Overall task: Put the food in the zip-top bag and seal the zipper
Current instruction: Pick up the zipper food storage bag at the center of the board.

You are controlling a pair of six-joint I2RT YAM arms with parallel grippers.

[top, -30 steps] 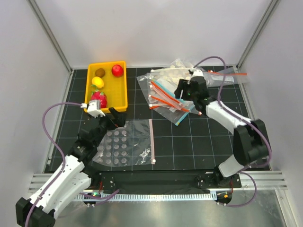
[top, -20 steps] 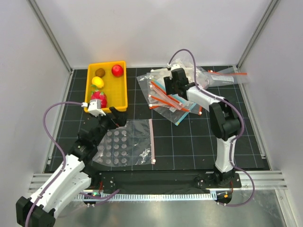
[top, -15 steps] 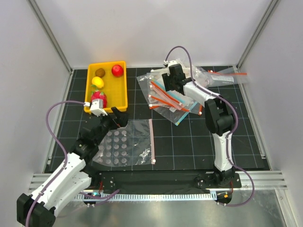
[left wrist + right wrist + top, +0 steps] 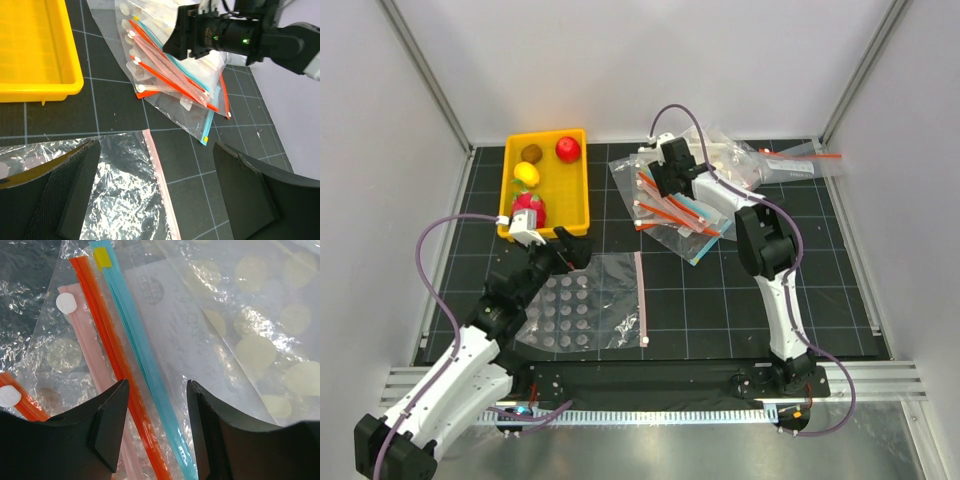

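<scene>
White walls (image 4: 640, 60) close off a black gridded surface (image 4: 720, 300). On the near left, the left gripper (image 4: 570, 247) hovers with its jaws fully released and nothing between them. It sits over the far left corner of a white-dotted bag (image 4: 582, 305) that lies flat on the surface, its pink strip (image 4: 642, 298) running along the right edge.

Farther back on the left stands a yellow tray (image 4: 582, 190) holding all the food. The pink-red fruit (image 4: 529, 208) with green leaves is at the near end. The lemon (image 4: 526, 174) is behind it, the kiwi (image 4: 531, 153) is in the far left corner and the red ball (image 4: 568, 148) is in the far right corner.

Right of the tray, well apart from the dotted bag, lies a pile of bags (image 4: 660, 205), overlapping and crumpled. The right arm stretches far over it, and the right gripper (image 4: 157, 390) hangs low above the pile's far left part. Its jaws are partly apart and clamp nothing.

In the right wrist view the clear zip-top bag (image 4: 190, 325) lies within this pile. Its light-blue zipper (image 4: 142, 350) runs diagonally into the gap between the fingers, just beside a red-orange strip (image 4: 105, 330) of a neighbouring bag. I cannot tell whether the fingers touch the plastic.
</scene>
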